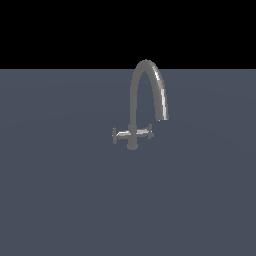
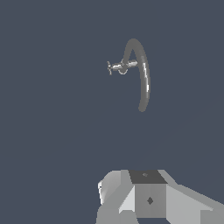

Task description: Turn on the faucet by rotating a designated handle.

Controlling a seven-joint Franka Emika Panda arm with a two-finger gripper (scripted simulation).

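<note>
Faucet [image 1: 146,90] stands alone on a flat slate-grey surface [image 1: 60,200], roughly mid-scene in the exterior view, w/ black background above the surface's far edge. Biggest part is the tall arched gooseneck spout [image 1: 161,95] — it rises from the stem, curves over and comes down toward the exterior view's right, its downturned tip hanging above the surface, a bright highlight along its outer curve. Thin upright stem [image 1: 132,135] sits under the arch's other leg, w/ a slightly wider base touching the surface. Two short horizontal bars cross the stem near its base: the handle [image 1: 120,134] projects toward the exterior view's left, opposite the spout tip, ending in a small disc cap; the matching bar [image 1: 145,132] points toward the spout-tip side. Both look level, approx. in line w/ each other. In the wrist view the faucet [image 2: 142,74] is seen from above and well apart from the arm, the handle [image 2: 114,67] sticking out w/ its cap visible. Gripper [image 2: 131,201] shows only in the wrist view as pale grey blocky housing at the frame edge — fingers not visible, so can't tell whether they are spread or pressed together. Nothing is touching the faucet.
</note>
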